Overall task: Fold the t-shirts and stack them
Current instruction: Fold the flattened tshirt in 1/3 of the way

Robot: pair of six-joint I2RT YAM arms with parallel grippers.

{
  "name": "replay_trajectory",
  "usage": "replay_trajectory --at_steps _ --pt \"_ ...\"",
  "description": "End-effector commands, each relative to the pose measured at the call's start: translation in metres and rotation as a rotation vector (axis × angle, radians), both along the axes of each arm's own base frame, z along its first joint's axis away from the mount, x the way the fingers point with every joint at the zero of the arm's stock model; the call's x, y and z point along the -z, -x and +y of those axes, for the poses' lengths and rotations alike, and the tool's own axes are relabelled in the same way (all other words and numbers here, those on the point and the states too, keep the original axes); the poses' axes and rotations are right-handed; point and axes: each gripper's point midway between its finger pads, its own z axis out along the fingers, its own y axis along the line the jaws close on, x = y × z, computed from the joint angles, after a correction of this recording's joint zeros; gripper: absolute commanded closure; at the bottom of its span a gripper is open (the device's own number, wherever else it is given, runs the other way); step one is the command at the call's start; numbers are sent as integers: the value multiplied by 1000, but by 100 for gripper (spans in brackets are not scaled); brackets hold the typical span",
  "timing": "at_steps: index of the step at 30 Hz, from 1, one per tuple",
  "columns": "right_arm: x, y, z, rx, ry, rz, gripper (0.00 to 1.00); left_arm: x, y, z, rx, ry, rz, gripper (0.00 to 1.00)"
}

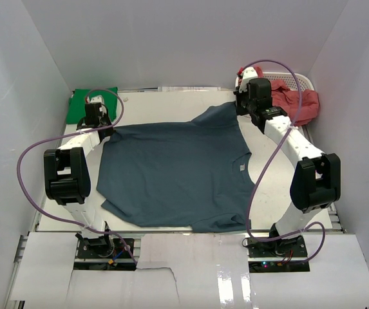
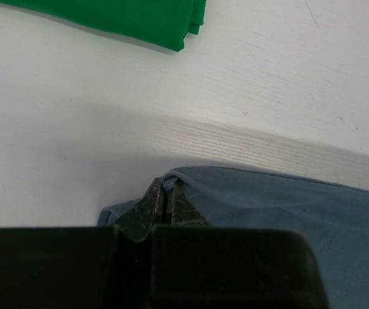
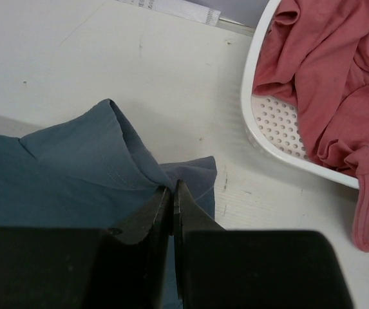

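Observation:
The slate blue t-shirt (image 1: 171, 174) lies spread flat across the table's middle. My left gripper (image 1: 100, 129) is shut on its far left corner; in the left wrist view the gripper (image 2: 166, 183) pinches a blue cloth edge (image 2: 268, 206). My right gripper (image 1: 243, 106) is shut on the shirt's far right part; in the right wrist view the gripper (image 3: 172, 188) pinches a raised fold of the blue shirt (image 3: 75, 167). A folded green t-shirt (image 1: 86, 103) lies at the far left and shows in the left wrist view (image 2: 145, 19). Salmon red t-shirts (image 1: 297, 103) fill the basket.
A white perforated basket (image 1: 300, 80) stands at the far right corner, its rim (image 3: 252, 129) close to my right gripper. White walls enclose the table on three sides. The arm bases stand at the near edge.

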Motion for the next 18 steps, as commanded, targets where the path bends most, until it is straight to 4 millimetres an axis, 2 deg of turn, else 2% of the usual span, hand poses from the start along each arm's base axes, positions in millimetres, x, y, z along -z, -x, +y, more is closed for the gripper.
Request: replay_trajectory --at_steps 1,14,18 --pt "-29 4 -3 11 -35 -82 92 -37 1 2 -10 -6 -78 100" --pt "-34 28 -4 4 -48 -87 92 -54 7 -3 9 11 -106 100" --pt "-33 35 -3 -2 -46 -85 92 -53 14 -4 12 16 -95 100"
